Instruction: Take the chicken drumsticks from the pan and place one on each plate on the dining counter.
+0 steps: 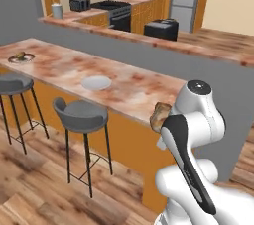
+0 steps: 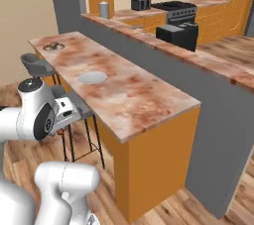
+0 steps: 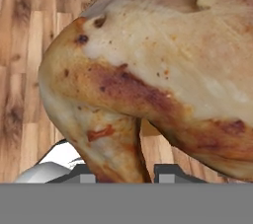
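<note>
My gripper [image 3: 127, 174] is shut on a golden-brown chicken drumstick [image 3: 148, 70], which takes up most of the hand view. In the left base view this drumstick [image 1: 159, 115] hangs just off the near end of the dining counter [image 1: 134, 95], at about its height. A plain pale plate [image 1: 96, 83] lies bare on the counter's middle and also appears from the right [image 2: 93, 77]. At the far end, a dark-rimmed plate [image 1: 21, 58] carries a second browned drumstick [image 1: 20, 55]. The pan is out of view.
Two grey bar stools [image 1: 82, 115] [image 1: 15, 84] stand along the counter's front, close to my arm. A grey half-wall [image 2: 218, 120] topped with marble runs behind the counter, and a black appliance [image 1: 161, 28] sits beyond it. Wooden floor lies below.
</note>
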